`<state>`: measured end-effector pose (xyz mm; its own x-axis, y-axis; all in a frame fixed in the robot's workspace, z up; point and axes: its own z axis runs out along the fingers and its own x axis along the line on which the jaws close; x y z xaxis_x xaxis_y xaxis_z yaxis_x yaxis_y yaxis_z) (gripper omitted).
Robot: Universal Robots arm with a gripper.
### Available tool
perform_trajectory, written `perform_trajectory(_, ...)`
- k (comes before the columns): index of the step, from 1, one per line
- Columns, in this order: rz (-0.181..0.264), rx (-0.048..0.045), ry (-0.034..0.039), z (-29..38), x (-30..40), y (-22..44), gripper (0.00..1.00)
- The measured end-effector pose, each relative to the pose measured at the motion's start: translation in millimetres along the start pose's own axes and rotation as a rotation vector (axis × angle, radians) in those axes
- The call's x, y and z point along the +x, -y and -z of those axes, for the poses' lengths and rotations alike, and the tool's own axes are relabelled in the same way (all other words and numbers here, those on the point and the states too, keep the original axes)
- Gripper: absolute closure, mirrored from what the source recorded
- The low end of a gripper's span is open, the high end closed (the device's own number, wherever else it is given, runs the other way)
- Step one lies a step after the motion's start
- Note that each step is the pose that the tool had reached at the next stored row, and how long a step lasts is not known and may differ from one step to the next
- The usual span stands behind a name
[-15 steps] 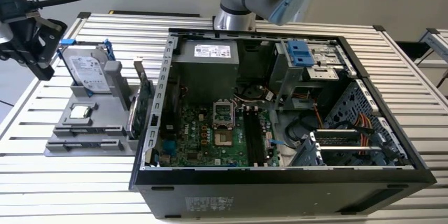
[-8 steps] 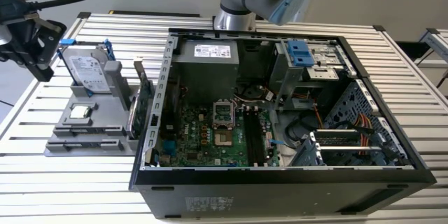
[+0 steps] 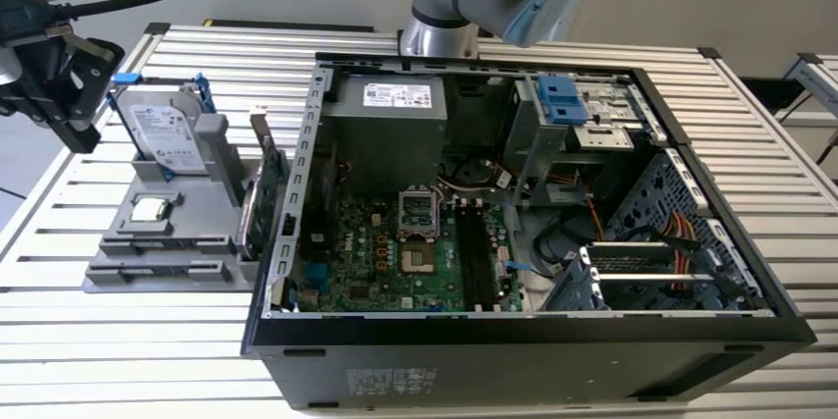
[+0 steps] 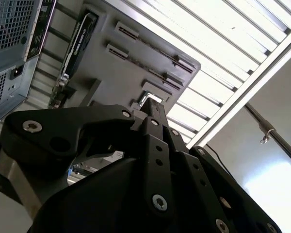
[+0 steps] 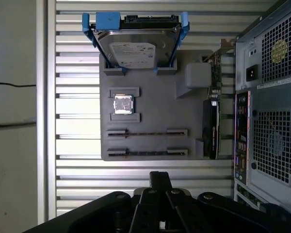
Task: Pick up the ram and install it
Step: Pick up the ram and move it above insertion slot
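Ram (image 3: 472, 257) seems to be the two thin sticks standing in the holders on the grey tray, though that is uncertain. End effector (image 5: 160, 175), fingers pressed together and empty, hangs near the grey holder (image 5: 150, 104) on the surface (image 5: 77, 184).

Legible text: none; every label is too small or too blurred to read. Printed items noted:

1. Hard drive (image 3: 168, 134), standing in a blue frame on the grey tray: white label (image 5: 138, 48) with fine dark print and a barcode-like block covers its face.
2. Power supply (image 3: 392, 134) inside the computer case (image 3: 282, 242): white label (image 3: 396, 95) with a blue mark.
3. Outer panel of the case nearest the exterior view: pale printed block (image 3: 392, 380).
4. Rear of the case, first wrist view: round yellow sticker (image 5: 280, 48) on the fan grille; narrow white strip label (image 5: 276, 83) beneath it.
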<state>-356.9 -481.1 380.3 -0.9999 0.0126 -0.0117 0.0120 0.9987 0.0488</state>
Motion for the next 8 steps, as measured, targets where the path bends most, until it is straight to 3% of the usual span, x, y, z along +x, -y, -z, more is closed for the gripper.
perform_trajectory(8, 0.01, -0.0001, -0.0005, 0.0, 0.0, 0.0, 1.0)
